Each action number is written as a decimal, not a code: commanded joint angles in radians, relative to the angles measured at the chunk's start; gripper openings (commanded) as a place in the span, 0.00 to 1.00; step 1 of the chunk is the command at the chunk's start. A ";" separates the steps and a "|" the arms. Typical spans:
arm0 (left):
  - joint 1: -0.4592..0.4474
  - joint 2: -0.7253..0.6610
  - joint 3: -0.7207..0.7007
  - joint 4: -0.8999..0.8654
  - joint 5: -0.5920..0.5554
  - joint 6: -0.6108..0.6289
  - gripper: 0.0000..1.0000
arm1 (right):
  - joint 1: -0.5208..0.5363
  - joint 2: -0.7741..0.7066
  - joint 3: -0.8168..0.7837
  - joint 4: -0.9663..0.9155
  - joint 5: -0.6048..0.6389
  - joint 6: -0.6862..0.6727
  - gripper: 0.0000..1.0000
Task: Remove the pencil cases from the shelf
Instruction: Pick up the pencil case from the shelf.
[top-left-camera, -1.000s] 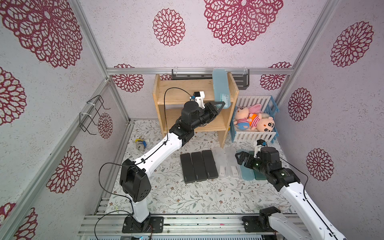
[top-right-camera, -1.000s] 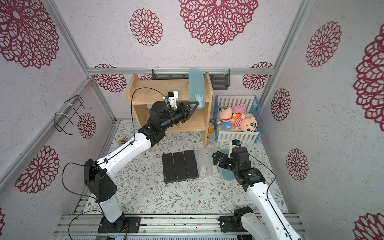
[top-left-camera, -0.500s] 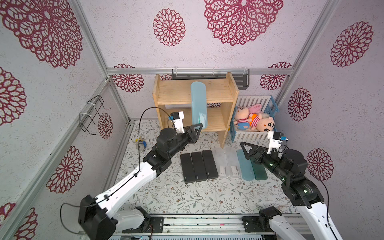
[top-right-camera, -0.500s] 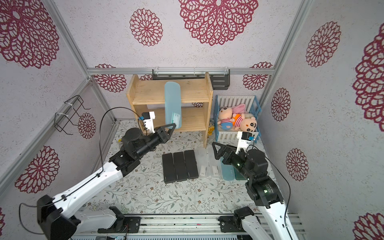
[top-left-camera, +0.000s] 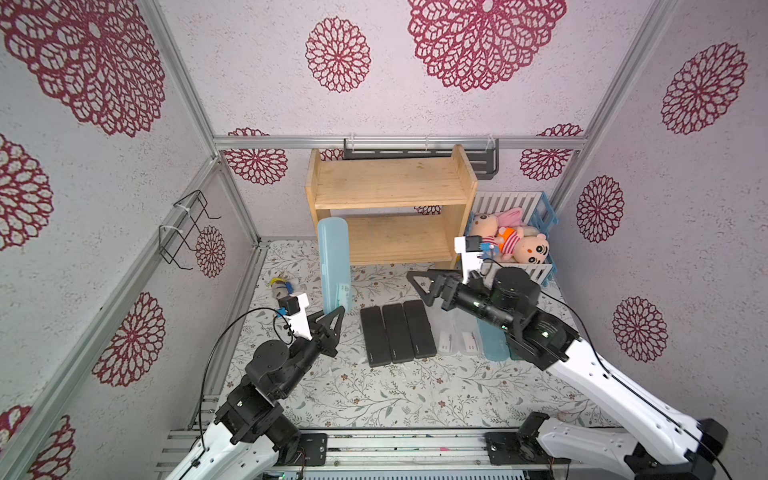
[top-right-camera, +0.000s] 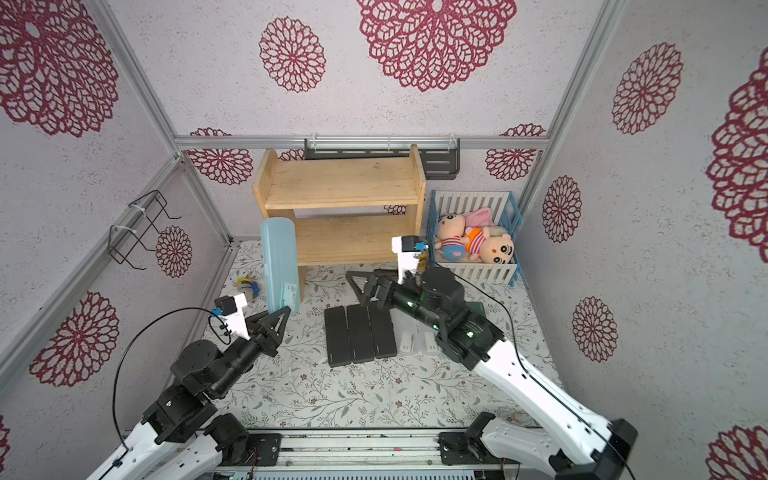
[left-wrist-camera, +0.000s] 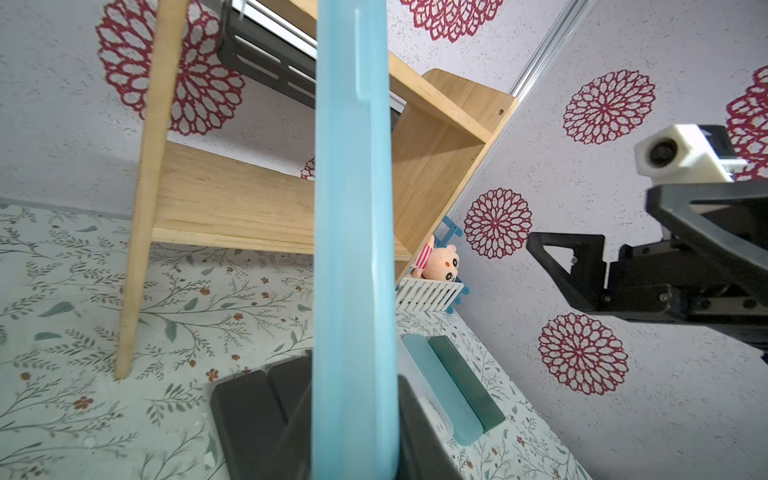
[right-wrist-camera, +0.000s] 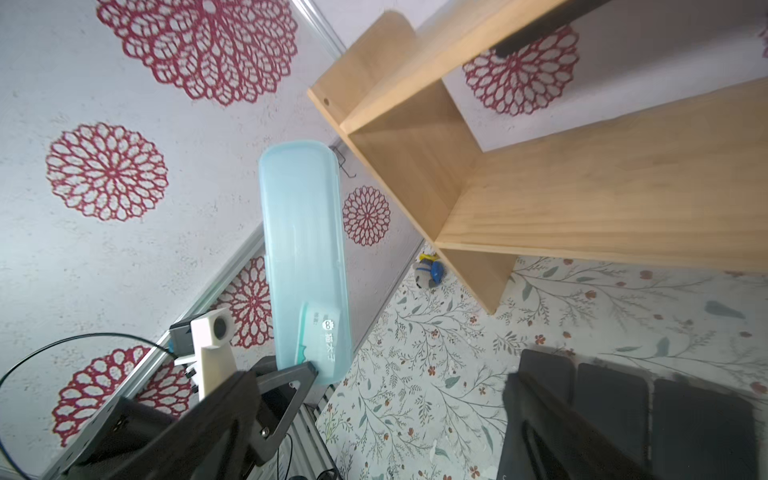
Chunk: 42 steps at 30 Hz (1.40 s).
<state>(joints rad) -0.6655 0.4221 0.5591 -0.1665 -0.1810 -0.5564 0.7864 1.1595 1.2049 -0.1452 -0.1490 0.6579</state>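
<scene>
Pinched at its lower end in the clenched left end effector (top-left-camera: 338, 311): a translucent light blue oblong plastic pencil case (top-left-camera: 333, 257) with rounded corners, upright, off the small two-tier light wooden shelf (top-left-camera: 390, 183), in front of that shelf's left side panel and above the floral-patterned bench (top-left-camera: 395, 395). Flat on the bench before the shelf, side by side in one row: three dark grey hard plastic cases (top-left-camera: 398, 334) touching one another, then two frosted clear cases (top-left-camera: 445, 338), then a second light blue case (left-wrist-camera: 440, 390) with a dark green case (left-wrist-camera: 465, 380) beside it, this end partly hidden under the right arm in both top views. Spread wide and grasping nothing, the right end effector (top-left-camera: 420, 290), hovering in front of the shelf. Just right of the shelf, a white-and-blue slatted crate (top-left-camera: 505, 203) of plush dolls (top-left-camera: 519, 245). Near the bench's left edge, a small blue and yellow object (top-left-camera: 280, 286), too small to make out.
</scene>
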 joint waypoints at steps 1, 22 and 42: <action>-0.009 -0.091 -0.036 -0.064 -0.034 -0.003 0.00 | 0.066 0.088 0.116 0.081 0.046 -0.048 0.99; -0.008 -0.295 -0.101 -0.182 -0.030 -0.040 0.00 | 0.263 0.659 0.635 -0.059 0.061 -0.116 0.99; -0.008 -0.309 -0.098 -0.316 -0.285 -0.137 0.97 | 0.252 0.612 0.467 -0.105 0.189 -0.093 0.68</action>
<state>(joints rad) -0.6659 0.1097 0.4427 -0.4271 -0.3641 -0.6621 1.0492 1.8503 1.7069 -0.2535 -0.0185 0.5610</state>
